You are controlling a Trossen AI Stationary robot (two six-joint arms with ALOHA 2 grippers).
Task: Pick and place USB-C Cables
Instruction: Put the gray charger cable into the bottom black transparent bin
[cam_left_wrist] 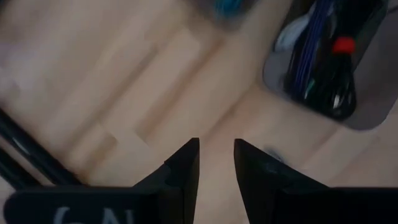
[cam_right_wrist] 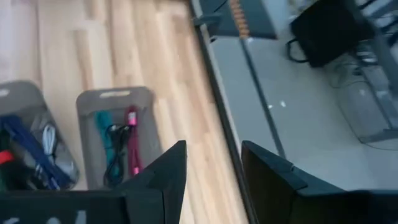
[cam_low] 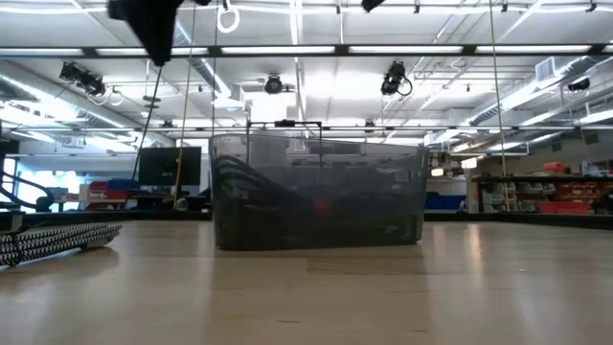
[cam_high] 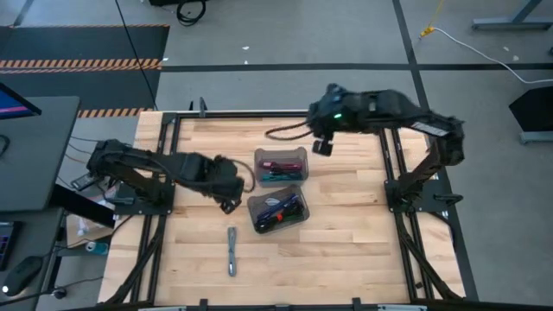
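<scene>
Nearest the low camera, a braided black-and-white cable [cam_low: 57, 241] is lying on the light wooden table [cam_low: 316, 297] at the left edge of that view. In the high view the same grey braided cable [cam_high: 232, 251] is resting alone on the tabletop, near the front edge and apart from both bins.

Two translucent grey rectangular bins are sitting at the table's centre, just beside each other. The far bin [cam_high: 281, 166] is holding a maroon cable [cam_right_wrist: 132, 149], a teal cable [cam_right_wrist: 103, 134] and a black cable [cam_right_wrist: 115, 155]. The near bin [cam_high: 278, 212] is sitting at a slant and is holding a purple cable [cam_left_wrist: 308, 56], a white cable [cam_left_wrist: 289, 37] and a black cable with a red band [cam_left_wrist: 339, 74].

The left gripper [cam_high: 230, 200] is hovering well above bare wood just left of the near bin. Its fingers [cam_left_wrist: 186, 171] are standing a narrow gap apart with nothing between them.

The right gripper [cam_high: 322, 143] is hanging above the table just right of the far bin's far corner. Its fingers [cam_right_wrist: 165, 174] are spread apart and are gripping nothing.

A black cord [cam_high: 285, 131] is hanging in a loop in the air from the right arm.
</scene>
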